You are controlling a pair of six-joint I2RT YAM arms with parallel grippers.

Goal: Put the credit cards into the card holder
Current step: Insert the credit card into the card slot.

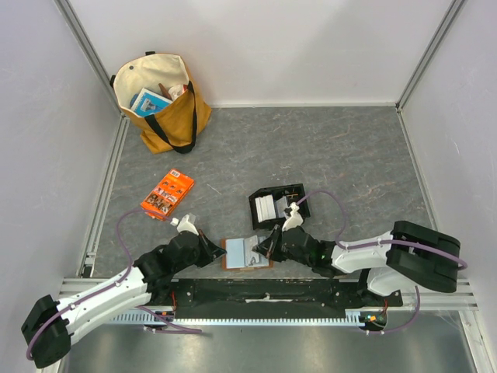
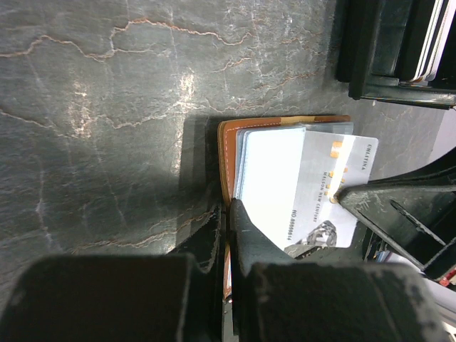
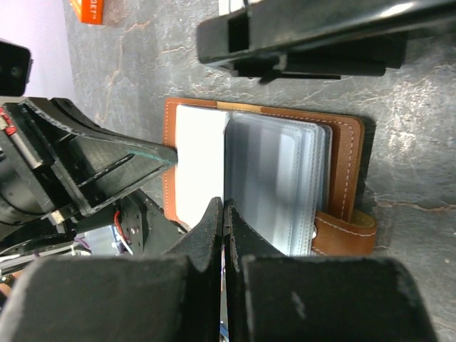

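Lying open and flat on the grey marbled tabletop, the small brown leather-like card holder sat at the near edge, approx centre, btwn the two arms. In the right wrist view its clear plastic sleeves were fanned over one half, w/ the little clasp tab sticking out at a corner.

One white rectangular credit card, w/ small print & gold marks, lay face up on the open holder. Couldn't tell if it was in a pocket or just on top.

L arm: jaws fully closed, nothing visible btwn them. Tips were down at the holder's stitched brown edge.

R arm: jaws also fully closed, coming in from the opposite side, tip resting on the card's printed face. Couldn't tell if it pinched the card or only pressed on it.

More pale credit cards stood on edge in a black rectangular plastic tray, just behind the holder. An orange printed packet lay flat to the L, well apart from the holder. A tan canvas tote bag w/ black handles stood in the far L corner, w/ a blue & white item showing inside.
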